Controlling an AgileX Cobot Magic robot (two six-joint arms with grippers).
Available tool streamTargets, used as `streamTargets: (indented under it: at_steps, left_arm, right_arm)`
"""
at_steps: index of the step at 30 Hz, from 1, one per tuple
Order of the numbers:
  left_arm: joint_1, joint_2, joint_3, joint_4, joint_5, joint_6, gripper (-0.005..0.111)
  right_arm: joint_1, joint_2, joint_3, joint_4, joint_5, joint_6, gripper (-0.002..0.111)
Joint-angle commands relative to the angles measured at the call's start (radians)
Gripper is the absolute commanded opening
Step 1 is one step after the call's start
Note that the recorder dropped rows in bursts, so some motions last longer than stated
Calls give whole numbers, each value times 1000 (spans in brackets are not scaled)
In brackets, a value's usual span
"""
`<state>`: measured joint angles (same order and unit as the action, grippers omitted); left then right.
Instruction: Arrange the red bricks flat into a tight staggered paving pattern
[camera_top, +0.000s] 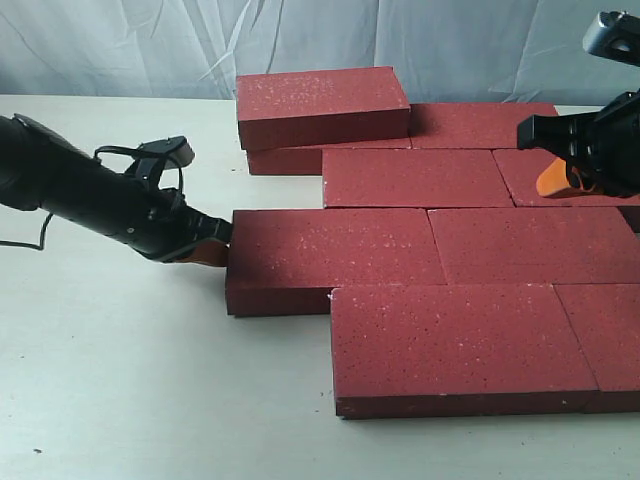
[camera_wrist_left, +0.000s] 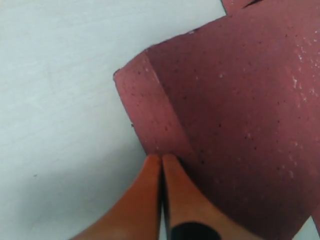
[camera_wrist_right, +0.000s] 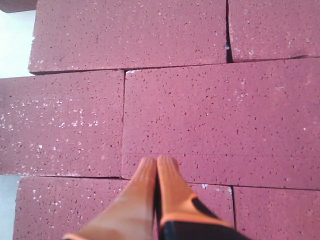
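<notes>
Red bricks (camera_top: 335, 250) lie paved, one end touching left claw (camera_top: 221, 244).

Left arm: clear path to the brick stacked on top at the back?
Likely yes. Only bare table lies between the left gripper and the stacked brick; it is shut, though.

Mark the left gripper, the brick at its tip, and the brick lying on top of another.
Left gripper (camera_wrist_left: 161, 159): left wrist view, between its fingertips.
Brick at the left gripper (camera_top: 335, 247): exterior view, middle of top face.
Stacked brick (camera_top: 320, 93): exterior view, middle of top face.
</notes>
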<state>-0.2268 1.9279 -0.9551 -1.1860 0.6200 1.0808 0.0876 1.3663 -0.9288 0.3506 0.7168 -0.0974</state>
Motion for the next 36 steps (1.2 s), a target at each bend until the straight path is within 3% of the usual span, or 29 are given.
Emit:
streamTargets:
  at_steps: [1,5,12,27,36]
  left_arm:
    - [41,2,-2,53,79,-87,0]
    - [103,0,-2,84,85,-147,0]
    - [146,-47,-2,134,83,-212,0]
    - [147,-230,-2,319,-47,-384,0]
    - [145,-252,-2,375,-93,-462,0]
  right_arm:
    - [-7,2,5,-1,-8,-7,-1]
    - [-7,2,5,-4,-8,-7,-1]
    - [-7,6,5,-4,-9,-7,-1]
    - [-7,6,5,0,-32,-33,-1]
    - [17,6,3,81,-76,-116,-1]
